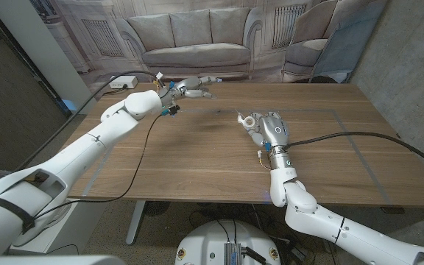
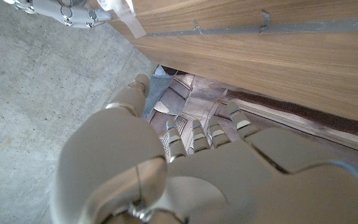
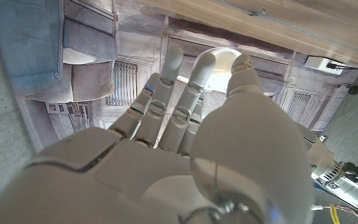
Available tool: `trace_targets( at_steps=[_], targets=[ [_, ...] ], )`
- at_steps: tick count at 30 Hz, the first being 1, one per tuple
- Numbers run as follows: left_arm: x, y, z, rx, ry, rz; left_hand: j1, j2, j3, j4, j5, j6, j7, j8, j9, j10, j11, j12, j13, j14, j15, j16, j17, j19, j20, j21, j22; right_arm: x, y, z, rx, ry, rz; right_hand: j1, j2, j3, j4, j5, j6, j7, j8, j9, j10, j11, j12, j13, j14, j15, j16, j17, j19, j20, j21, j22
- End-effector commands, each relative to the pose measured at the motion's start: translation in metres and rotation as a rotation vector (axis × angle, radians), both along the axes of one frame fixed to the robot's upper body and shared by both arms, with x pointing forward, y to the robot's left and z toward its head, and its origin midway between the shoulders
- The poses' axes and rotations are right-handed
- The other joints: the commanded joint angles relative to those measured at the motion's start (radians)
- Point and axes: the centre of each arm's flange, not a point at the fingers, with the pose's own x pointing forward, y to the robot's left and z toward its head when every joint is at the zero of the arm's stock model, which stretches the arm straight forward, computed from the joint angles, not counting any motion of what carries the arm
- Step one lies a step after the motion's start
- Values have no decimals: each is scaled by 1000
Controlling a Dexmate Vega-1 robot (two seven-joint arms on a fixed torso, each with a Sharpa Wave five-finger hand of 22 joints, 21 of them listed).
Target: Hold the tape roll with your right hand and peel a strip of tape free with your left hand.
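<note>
Right of centre in the head view, the right hand [image 1: 269, 129] grips the white tape roll [image 1: 249, 120]. The left hand [image 1: 190, 88], upper middle, is empty, fingers spread. Peeling looks unstarted; next, the left hand must reach the roll's free end.

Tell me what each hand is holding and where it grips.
The right hand holds the tape roll by its rim, between thumb and fingers. The left hand holds nothing visible.
</note>
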Motion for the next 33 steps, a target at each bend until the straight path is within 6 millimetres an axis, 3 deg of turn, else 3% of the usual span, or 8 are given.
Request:
trace_targets(
  at_steps=[1, 20, 26, 29, 33],
  targets=[
    [-9, -9, 8, 142, -64, 31, 22, -10, -1, 3, 4, -6, -8, -3, 3, -11, -9, -5, 4, -15, -5, -4, -1, 3, -11, -2, 2, 1, 2, 1, 13, -21, 3, 55, 61, -6, 0, 5, 352, -58, 91, 75, 5, -2, 4, 2, 9, -133, -5, 2, -4, -30, 8, 5],
    [-15, -34, 5, 295, -97, 35, 71, -16, -2, 12, 7, 32, -8, 6, 7, -20, -10, -7, 5, -33, -10, -9, -3, 7, -18, -5, 2, 1, -5, 11, -40, -235, -28, 60, 60, -9, -1, 4, 356, -59, 92, 71, 10, -9, 6, 0, 10, -134, -8, 7, 0, -35, 27, 9],
    [-20, -40, 4, 261, -193, 58, 151, 24, 15, 13, 3, 94, -9, 21, 10, 7, -21, 5, 5, -11, -29, 3, -5, 26, -19, -3, 2, 0, -2, 11, -66, -253, -24, 59, 60, -9, 1, 5, 357, -61, 92, 70, 7, -12, 6, 0, 12, -134, -11, 10, 0, -37, 33, 10],
    [-25, -40, 2, 209, -259, 62, 193, 27, 12, 12, -7, 134, -9, 29, 11, 39, -46, 16, 4, 19, -44, 11, -9, 41, -28, 1, 2, 0, -2, 9, -65, -251, -21, 59, 60, -9, 1, 5, 358, -62, 93, 70, 10, -11, 6, 0, 13, -134, -11, 12, 0, -38, 35, 10],
    [-36, -44, 0, 152, -395, 100, 214, 34, 5, 23, -15, 171, -10, 34, 11, 76, -53, 29, 5, 77, -58, 34, -2, 68, -23, 9, 3, 1, -2, 7, -61, -246, -20, 59, 59, -9, 1, 5, 358, -62, 93, 70, 12, -14, 8, 1, 15, -134, -13, 12, 0, -38, 38, 11]
  ],
)
